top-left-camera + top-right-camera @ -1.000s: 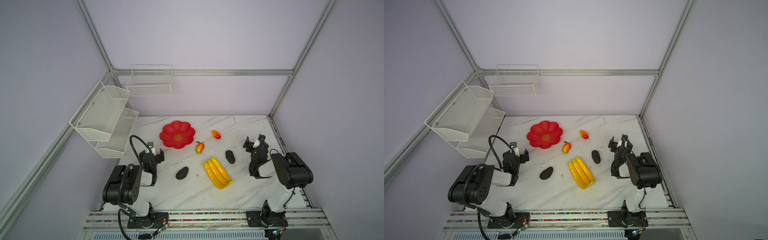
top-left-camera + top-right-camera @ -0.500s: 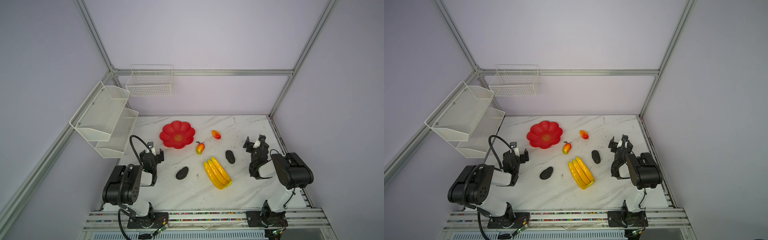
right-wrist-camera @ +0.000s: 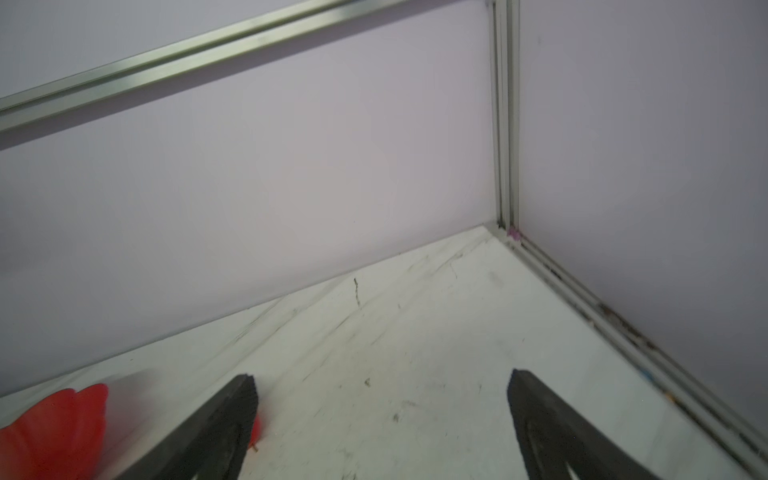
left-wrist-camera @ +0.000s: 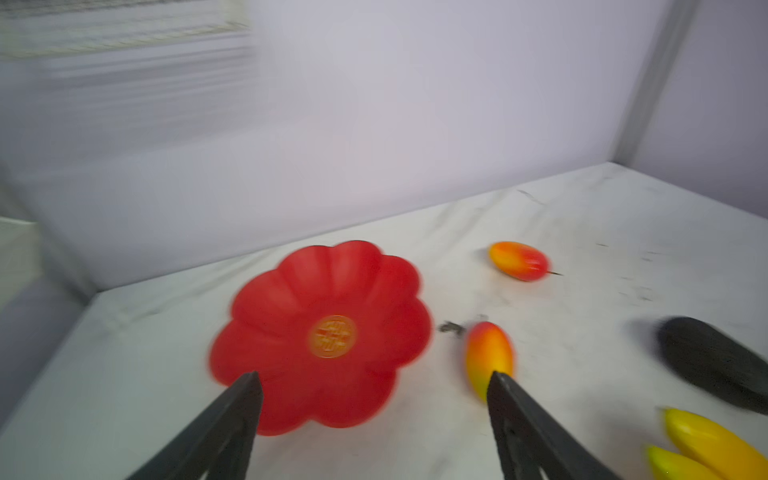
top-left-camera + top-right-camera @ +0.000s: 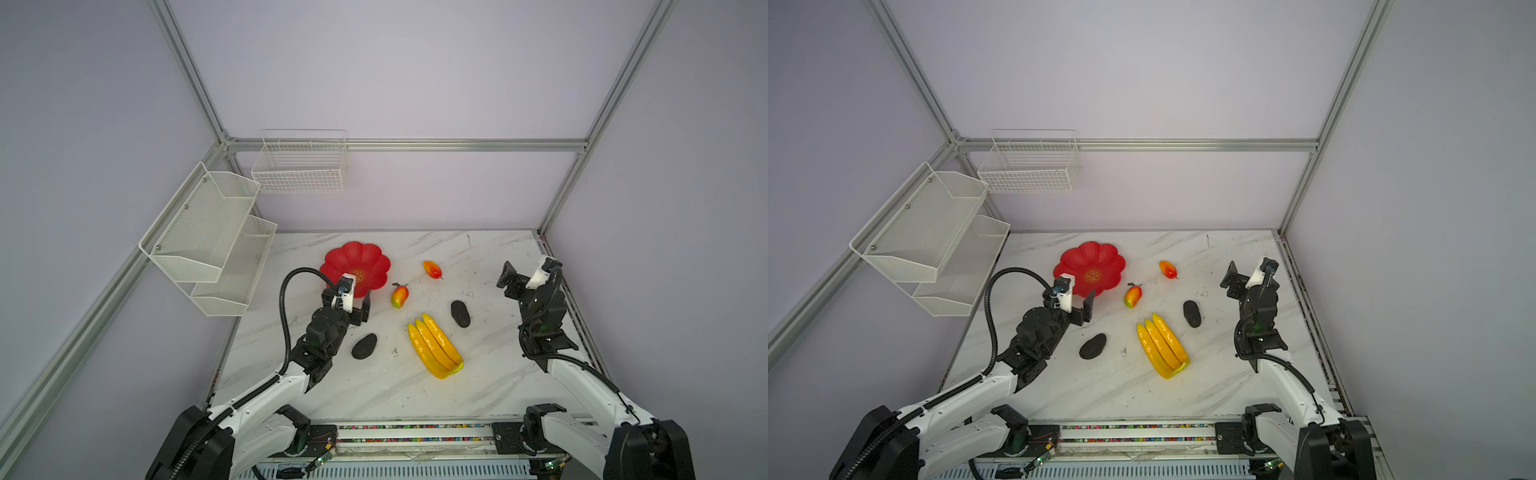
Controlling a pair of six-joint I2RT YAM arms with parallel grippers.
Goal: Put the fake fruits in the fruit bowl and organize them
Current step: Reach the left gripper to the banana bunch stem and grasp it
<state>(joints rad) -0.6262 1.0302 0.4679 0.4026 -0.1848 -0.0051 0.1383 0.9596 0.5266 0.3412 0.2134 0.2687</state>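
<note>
Yellow bananas (image 5: pixel 434 349) lie diag., tips twd back wall (image 5: pixel 415 199), stems twd front.

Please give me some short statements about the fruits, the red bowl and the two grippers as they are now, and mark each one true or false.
1. The shallow red plastic bowl with scalloped rim holds no fruit. True.
2. The glossy yellow bunch of three bananas lies inside the bowl. False: it lies on the white marble table, apart from the bowl.
3. Both small red-orange mangoes lie on the table. True.
4. The left gripper grips a black rough oval avocado. False: its jaws are open and empty; the nearest black rough oval avocado lies on the table.
5. The right gripper is open and holds nothing. True.
</note>
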